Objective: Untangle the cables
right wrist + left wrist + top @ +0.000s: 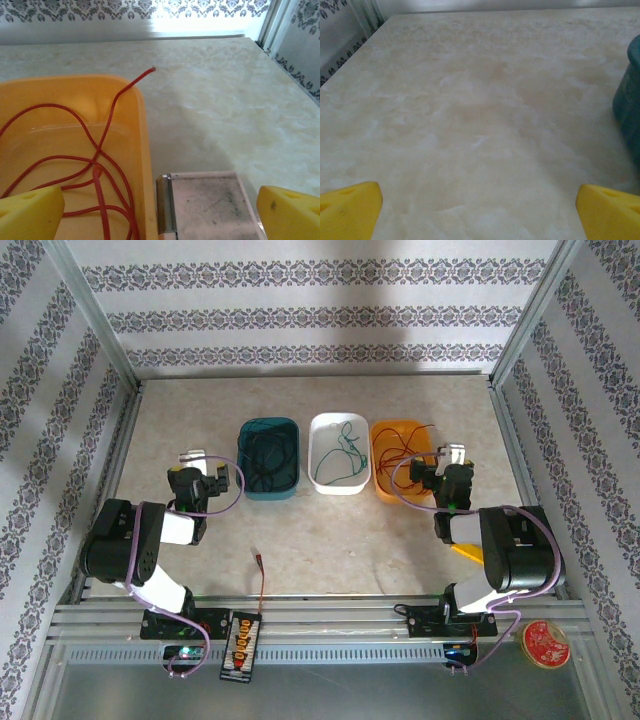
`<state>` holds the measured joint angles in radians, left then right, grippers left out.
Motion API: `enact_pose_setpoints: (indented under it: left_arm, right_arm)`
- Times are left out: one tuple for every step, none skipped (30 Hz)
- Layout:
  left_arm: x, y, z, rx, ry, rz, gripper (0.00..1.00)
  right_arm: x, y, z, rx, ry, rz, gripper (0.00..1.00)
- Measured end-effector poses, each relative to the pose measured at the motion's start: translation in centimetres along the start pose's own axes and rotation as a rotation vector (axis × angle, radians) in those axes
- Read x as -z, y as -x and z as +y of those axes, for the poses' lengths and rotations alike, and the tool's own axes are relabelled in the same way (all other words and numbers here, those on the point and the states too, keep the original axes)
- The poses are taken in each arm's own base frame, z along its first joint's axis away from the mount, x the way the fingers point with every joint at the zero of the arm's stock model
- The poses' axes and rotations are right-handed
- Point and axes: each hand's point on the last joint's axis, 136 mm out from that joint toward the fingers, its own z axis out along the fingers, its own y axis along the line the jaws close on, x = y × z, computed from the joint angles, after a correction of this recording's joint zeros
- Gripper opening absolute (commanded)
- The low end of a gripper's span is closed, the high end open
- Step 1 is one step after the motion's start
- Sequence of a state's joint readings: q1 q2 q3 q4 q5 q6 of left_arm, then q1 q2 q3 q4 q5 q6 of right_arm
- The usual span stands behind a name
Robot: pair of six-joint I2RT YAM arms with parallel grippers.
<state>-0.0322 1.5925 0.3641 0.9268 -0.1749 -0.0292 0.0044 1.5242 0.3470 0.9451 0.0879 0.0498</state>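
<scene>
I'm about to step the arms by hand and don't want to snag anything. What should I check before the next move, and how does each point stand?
1. Left claw open and empty: ok.
2. Right claw open and empty: ok.
3. Colours apart: black cables in teal bin, green cable in white bin, red cables in orange bin: ok.
4. Red cables free of knots: cannot tell; strands cross.
5. Every cable inside its bin: not ok; a red tip pokes over the orange bin's rim.
6. Left claw clear of teal bin: ok.
</scene>
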Motion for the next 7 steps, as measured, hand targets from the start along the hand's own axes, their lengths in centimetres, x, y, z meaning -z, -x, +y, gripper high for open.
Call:
enact_pose_setpoints:
  left_arm:
    - [0.00, 0.06, -0.05, 0.001, -0.003, -0.003, 0.99]
    - [0.00, 0.06, -0.11, 0.001, -0.007, -0.002, 0.99]
    - [0.00, 0.07, -0.14, 0.001, -0.008, -0.003, 0.99]
    - [0.00, 0.07, -0.18, 0.001, -0.010, -0.003, 0.99]
    - [0.00, 0.09, -0.19, 0.001, -0.011, -0.004, 0.99]
    - [0.00, 0.10, -0.21, 0.001, -0.012, -0.004, 0.99]
    - [0.00, 0.11, -0.23, 0.002, -0.013, -0.004, 0.99]
  right_arm:
    - [-0.06, 0.17, 0.14, 0.000, 0.008, -0.003, 0.98]
    - [-0.13, 0.35, 0.33, 0.000, 0.019, -0.007, 0.98]
    - [-0.18, 0.51, 0.48, -0.001, 0.027, -0.010, 0.98]
    - [-0.21, 0.60, 0.57, -0.001, 0.032, -0.011, 0.98]
    - [-0.22, 0.64, 0.68, -0.001, 0.038, -0.012, 0.98]
    - [-0.21, 0.64, 0.78, -0.001, 0.044, -0.012, 0.98]
    - [-0.21, 0.63, 0.86, -0.001, 0.049, -0.011, 0.98]
